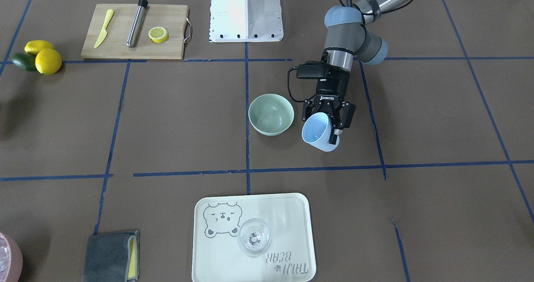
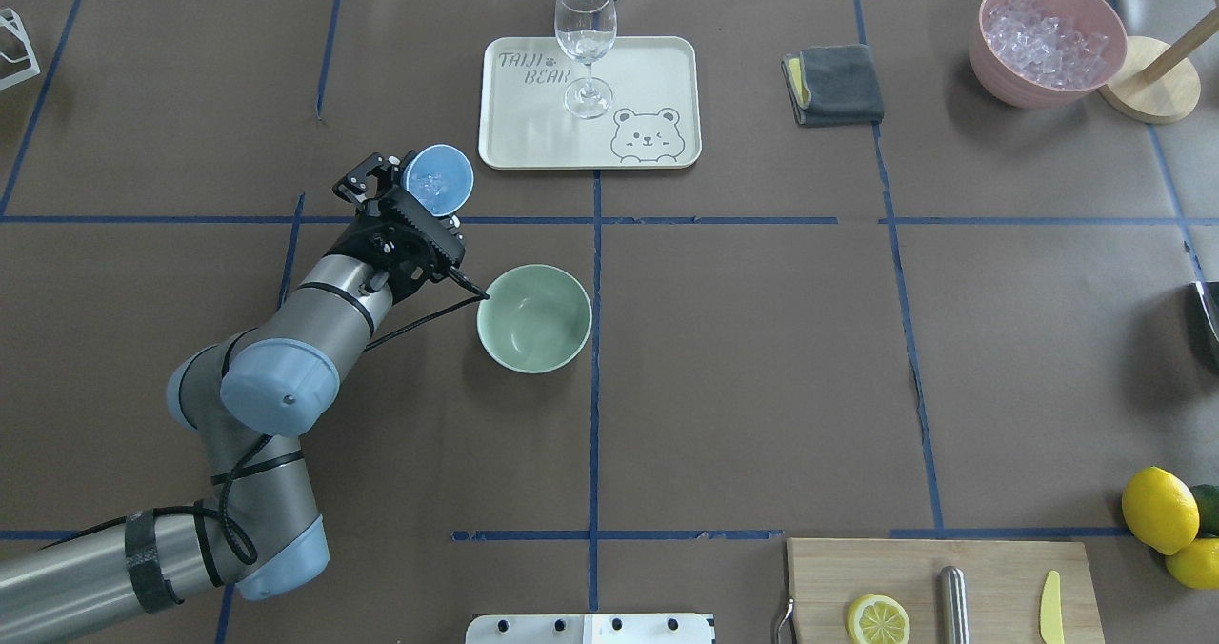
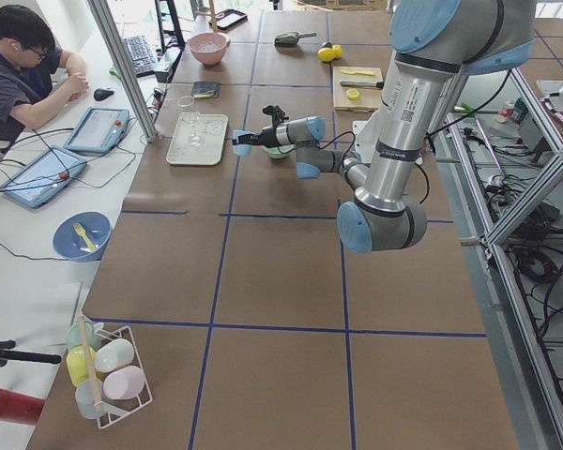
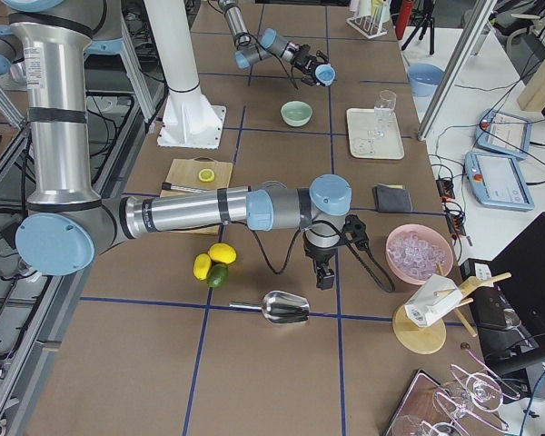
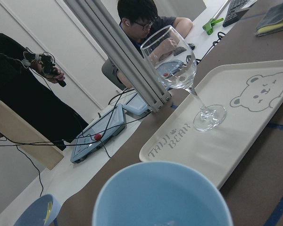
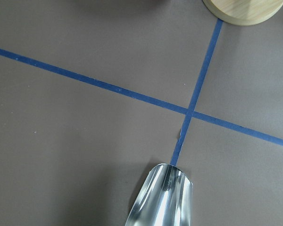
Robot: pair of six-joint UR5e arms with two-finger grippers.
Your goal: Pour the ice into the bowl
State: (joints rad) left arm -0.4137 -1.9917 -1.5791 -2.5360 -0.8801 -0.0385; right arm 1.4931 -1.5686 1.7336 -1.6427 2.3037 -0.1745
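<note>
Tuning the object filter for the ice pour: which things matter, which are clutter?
In the job: left gripper shut on the pale blue cup, small clear ice cubes inside it, round mint-green bowl beside it.
Lying about: clear stemmed glass on cream tray, folded grey cloth, round pink bowl, wooden board with lemon half, metal scoop.

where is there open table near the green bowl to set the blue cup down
Widest bare patch: the table between the bowl, the grey cloth and the cutting board. Also bare: the stretch on the robot's left of the tray, beyond the left gripper holding the blue cup. Crowded: the bowl's left flank, under that arm.
</note>
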